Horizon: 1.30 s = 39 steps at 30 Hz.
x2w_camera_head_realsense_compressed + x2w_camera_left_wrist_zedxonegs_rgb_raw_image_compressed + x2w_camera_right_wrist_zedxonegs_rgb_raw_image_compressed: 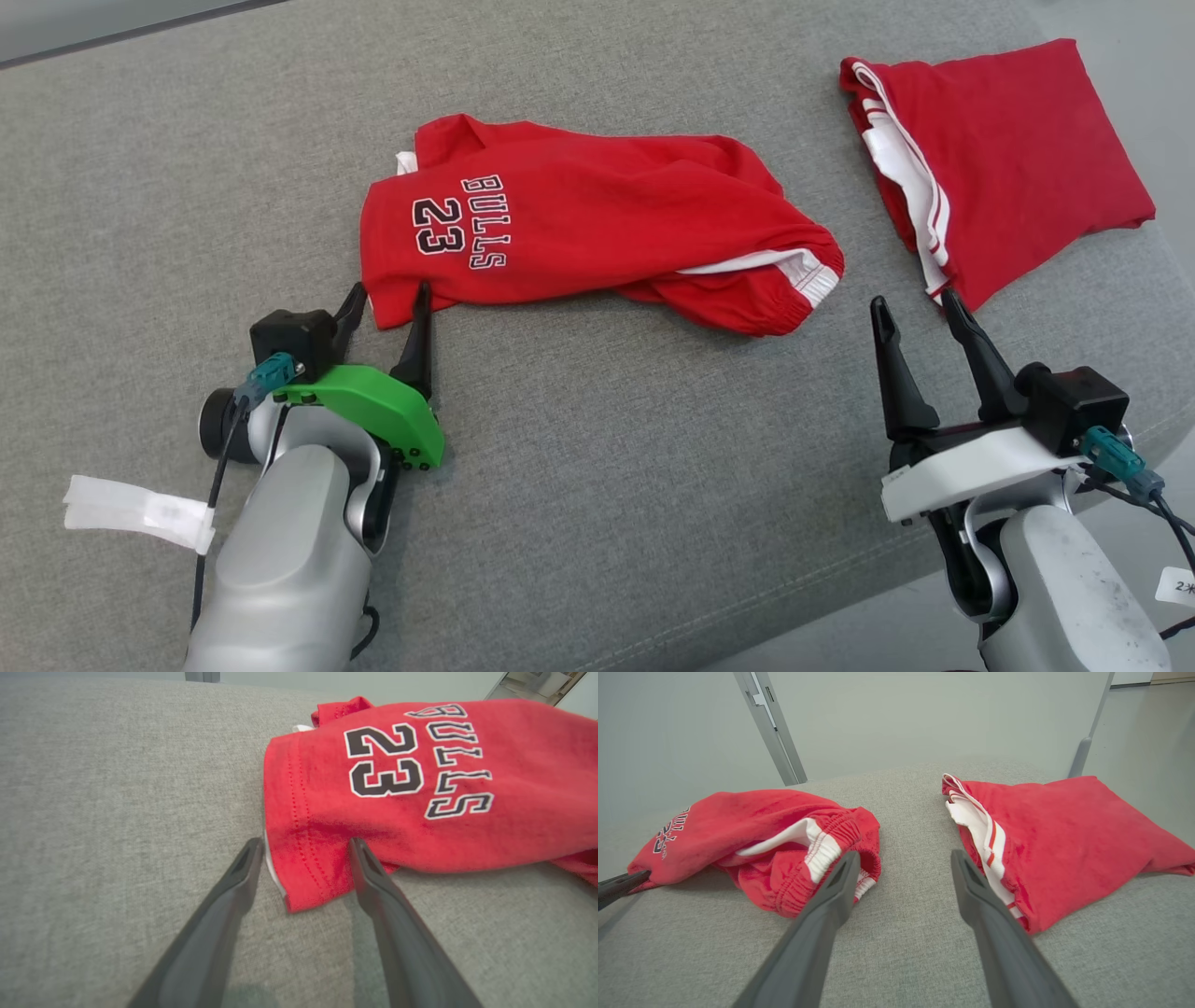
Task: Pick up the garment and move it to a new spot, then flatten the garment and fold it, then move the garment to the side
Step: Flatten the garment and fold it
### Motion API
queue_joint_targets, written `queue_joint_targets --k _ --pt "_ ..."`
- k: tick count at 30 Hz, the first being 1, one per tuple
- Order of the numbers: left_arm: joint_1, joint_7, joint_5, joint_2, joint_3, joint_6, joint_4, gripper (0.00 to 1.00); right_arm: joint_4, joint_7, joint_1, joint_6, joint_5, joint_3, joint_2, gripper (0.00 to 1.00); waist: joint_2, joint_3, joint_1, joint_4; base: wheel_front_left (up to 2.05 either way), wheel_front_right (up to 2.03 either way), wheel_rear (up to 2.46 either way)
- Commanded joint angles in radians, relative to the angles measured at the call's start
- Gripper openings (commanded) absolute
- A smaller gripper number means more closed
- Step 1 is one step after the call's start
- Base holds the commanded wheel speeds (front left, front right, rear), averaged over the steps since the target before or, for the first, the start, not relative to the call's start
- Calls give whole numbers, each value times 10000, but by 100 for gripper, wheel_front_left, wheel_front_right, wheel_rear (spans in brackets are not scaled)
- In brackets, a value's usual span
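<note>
Hiding some hem, the left tool (pixel 390 289) straddles the garment (pixel 579 224) corner.

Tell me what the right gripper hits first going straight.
Likely nothing: the right gripper points along grey cushion between the Bulls garment and the folded red garment, whose edge its finger may clip; depth unclear.

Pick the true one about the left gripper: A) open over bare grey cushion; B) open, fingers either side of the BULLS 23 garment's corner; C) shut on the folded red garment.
B: the left gripper is open, with a corner of the BULLS 23 garment lying between its fingers.
</note>
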Motion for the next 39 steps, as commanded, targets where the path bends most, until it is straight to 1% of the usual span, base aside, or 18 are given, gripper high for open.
queue_joint_targets --k 1,2,8,13,14,15,18,23,27,30,32,35,37,39 --pt "75 37 108 19 -11 -78 -26 33 -11 -23 -69 -7 -22 -53 27 100 -1 -27 0 17 0 0 0" --pt "124 34 136 21 56 -82 -173 0 9 -23 -56 -7 -44 -72 36 100 -1 -47 0 32 0 0 0" --pt "526 23 361 34 127 -146 -1125 0 188 -24 126 -7 -33 -191 44 100 -1 -363 0 259 0 0 0" --pt "1229 23 666 32 163 -145 -2558 0 383 -24 383 -5 -30 -281 71 100 -1 -992 0 809 0 0 0" --pt "1638 23 639 32 58 -150 -3174 0 511 -24 555 -5 -24 -270 95 100 -1 -1381 0 1158 0 0 0" --pt "1844 22 657 30 1 -152 -3503 0 570 -24 651 -7 -19 -255 107 100 -1 -1582 0 1359 0 0 0" --pt "2423 22 696 30 -120 -154 -4337 0 755 -22 878 -5 28 -244 155 100 -1 -2138 0 2029 0 0 0" --pt "3186 22 884 30 -357 -156 -5634 0 1009 -24 1358 -7 126 -486 282 100 -1 -2877 0 3348 0 0 0" --pt "3808 23 1196 176 -458 -157 -6477 0 1117 -24 1658 -5 255 -624 479 100 -1 -3169 0 4237 0 0 0" --pt "4245 23 1379 412 -511 -156 -7044 0 1129 -24 1776 -5 272 -646 609 100 -1 -3180 0 4690 0 0 0" --pt "4546 23 1516 556 -464 -156 -7388 0 1145 -24 1808 -5 300 -679 666 100 -1 -3146 0 4879 0 0 0" --pt "4815 23 1626 675 -390 -156 -7617 0 1140 -24 1768 -5 306 -694 690 100 -1 -3077 0 4944 0 0 0" --pt "4966 23 1704 762 -358 -156 -7735 0 1137 -24 1682 -5 314 -625 716 100 -1 -2984 0 4902 0 0 0" --pt "5039 22 1753 831 -327 -135 -7597 0 1166 -24 1539 -5 320 -504 725 100 -1 -2839 0 4702 0 0 0"
